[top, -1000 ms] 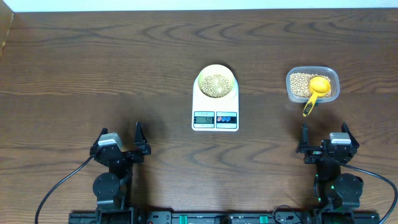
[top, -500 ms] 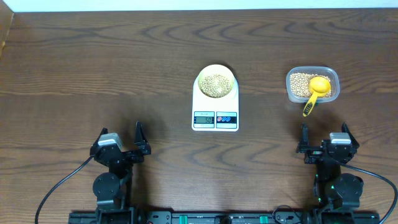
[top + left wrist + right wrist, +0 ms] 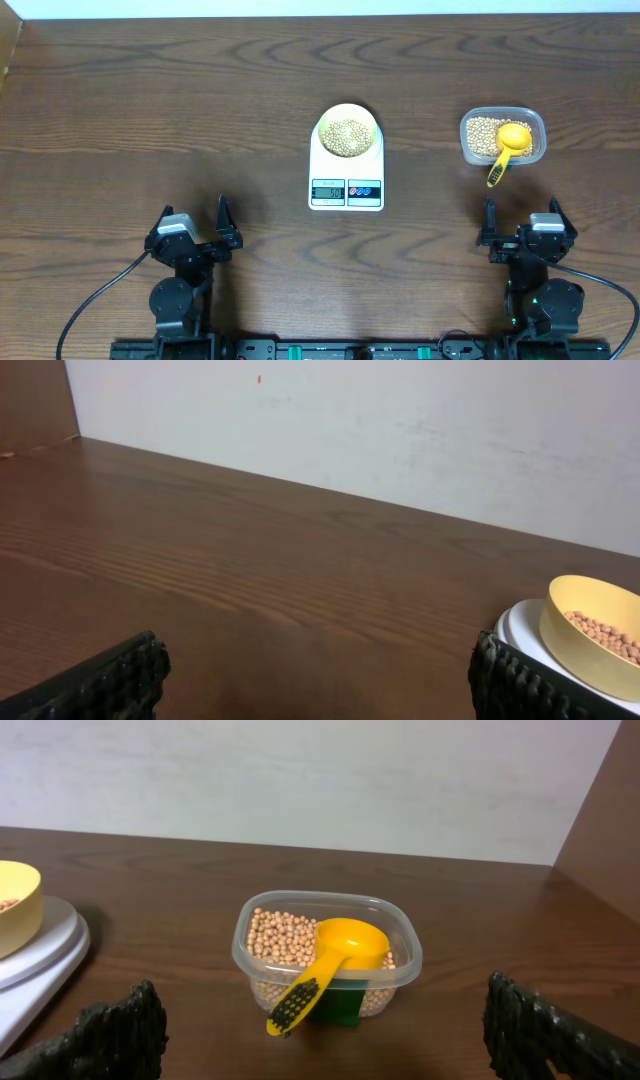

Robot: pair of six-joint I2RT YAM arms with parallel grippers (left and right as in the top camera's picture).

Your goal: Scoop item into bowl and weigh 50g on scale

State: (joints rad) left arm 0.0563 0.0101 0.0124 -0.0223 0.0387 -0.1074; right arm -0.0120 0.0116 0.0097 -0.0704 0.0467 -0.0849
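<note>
Dark wood-grain counter [image 3: 150, 120] under a plain white wall [image 3: 400, 430], seen from overhead and from both wrists; a white scale [image 3: 346, 170] sits near the middle of the counter, with its grey display [image 3: 328, 190] and its red and blue buttons [image 3: 365, 189] at the end nearest the arms, the digits too small to read; a pale-yellow bowl [image 3: 322, 130] stands upright on the far half of the scale, inside its outline, and a heap of tan beans [image 3: 347, 137] lies in it; to the right of the scale and well apart from it, a clear plastic container [image 3: 464, 135] holds more of the same beans; a bright yellow scoop [image 3: 513, 136] rests with its cup on those beans, and its handle slopes over the container's near rim toward the right arm; a dark green label [image 3: 340, 1005] shows on the container's near wall; the left hand [image 3: 194, 212] is at the near left of the counter, its two black fingers [image 3: 110, 680] spread wide with nothing between them, and the bowl and the scale's edge show at the far right of its wrist view; the right hand [image 3: 522, 210] is at the near right, facing the container from short of the scoop's handle, its fingers [image 3: 550, 1035] likewise spread wide and holding nothing; neither hand touches the scale, the bowl, the container or the scoop
</note>
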